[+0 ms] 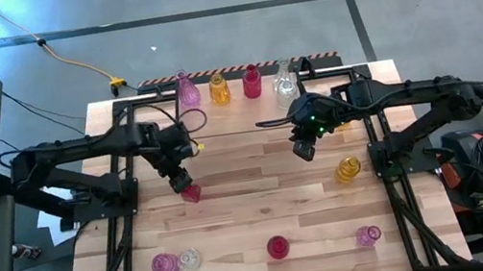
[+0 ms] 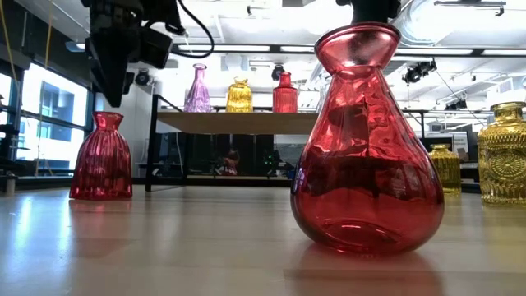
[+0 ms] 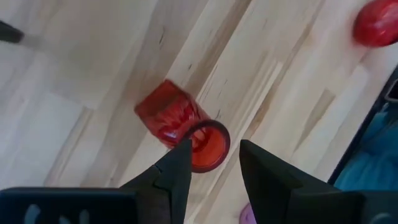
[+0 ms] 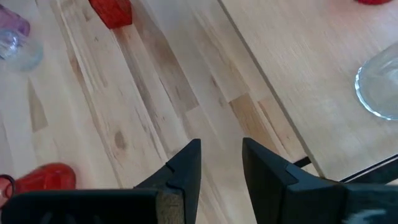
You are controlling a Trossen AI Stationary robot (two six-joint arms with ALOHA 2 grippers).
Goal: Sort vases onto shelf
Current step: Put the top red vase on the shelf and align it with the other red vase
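A small red ribbed vase (image 1: 191,193) (image 3: 177,121) stands upright on its base on the tabletop, left of centre. My left gripper (image 1: 181,181) (image 3: 214,165) hovers just above it, open and pointing steeply down, its fingertips on either side of the vase's rim without touching; the low view shows it (image 2: 108,90) a little above the vase (image 2: 100,156). My right gripper (image 1: 303,151) (image 4: 221,162) hangs open over bare table in front of the shelf (image 1: 246,101). On the shelf stand a pink vase (image 1: 188,90), an amber one (image 1: 219,88), a red one (image 1: 251,81) and a clear one (image 1: 284,78).
Along the near edge stand a pink vase (image 1: 165,263), a clear one (image 1: 188,259), a red one (image 1: 278,246) and another pink one (image 1: 368,234). An amber vase (image 1: 348,169) stands at the right, near the right arm. Black frame rails run down both table sides.
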